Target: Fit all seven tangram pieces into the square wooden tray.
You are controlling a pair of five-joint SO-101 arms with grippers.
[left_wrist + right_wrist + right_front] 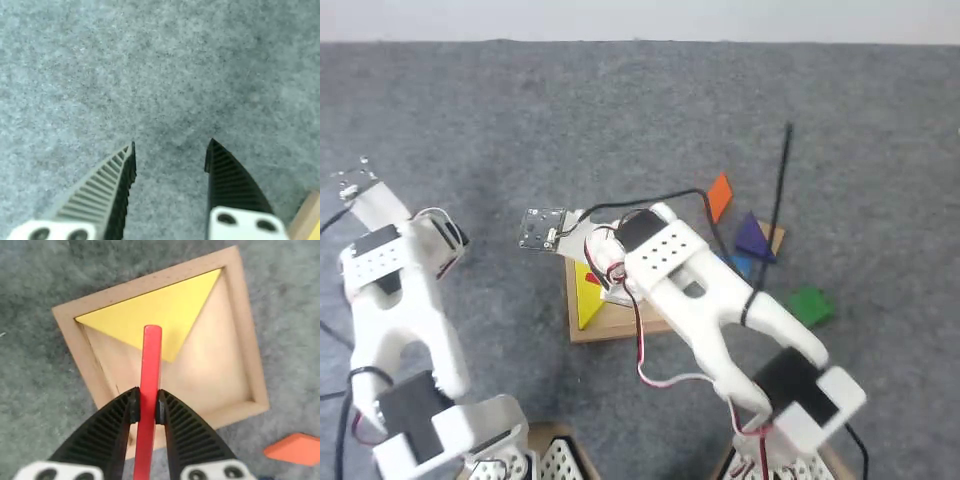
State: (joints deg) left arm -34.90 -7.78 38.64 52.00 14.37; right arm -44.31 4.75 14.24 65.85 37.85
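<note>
Right gripper [146, 392] is pinching the red piece [152, 350] edge-on, hovering directly over the wooden tray [620, 325] mid-frame, alongside the seated yellow triangle [165, 310]. Left gripper [170, 145] is hanging spread, far left.

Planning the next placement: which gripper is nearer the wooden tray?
Right. The right gripper is above the wooden tray, holding a red piece; the left gripper is beside it, over carpet.

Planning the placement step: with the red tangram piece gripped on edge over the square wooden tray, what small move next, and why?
Probably lower the right claw toward the bare floor of the square wooden tray, beside the yellow triangle. The red tangram piece is clamped on edge above that triangle's tip; the remaining floor looks free.
</note>
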